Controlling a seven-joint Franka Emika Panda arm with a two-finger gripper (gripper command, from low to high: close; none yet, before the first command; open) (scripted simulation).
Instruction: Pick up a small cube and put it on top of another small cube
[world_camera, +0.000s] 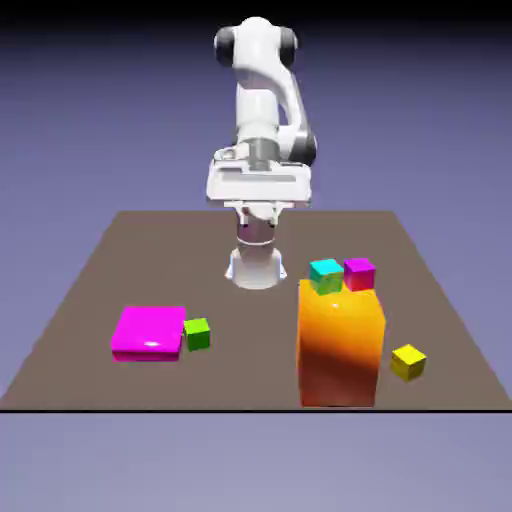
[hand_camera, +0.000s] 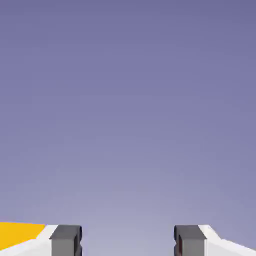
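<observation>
The small green cube rests on the table, touching the right side of a flat magenta block. Towards the exterior view's right, the small cyan cube sits on top of the tall orange block. My gripper hangs high over the table's far middle, well away from both cubes. In the hand view its grey fingertips stand wide apart, open, with only backdrop between them. Neither cube appears in the hand view.
A small magenta cube sits right beside the cyan one. A yellow cube lies near the front right, next to the orange block. A sliver of orange shows at the hand view's bottom left.
</observation>
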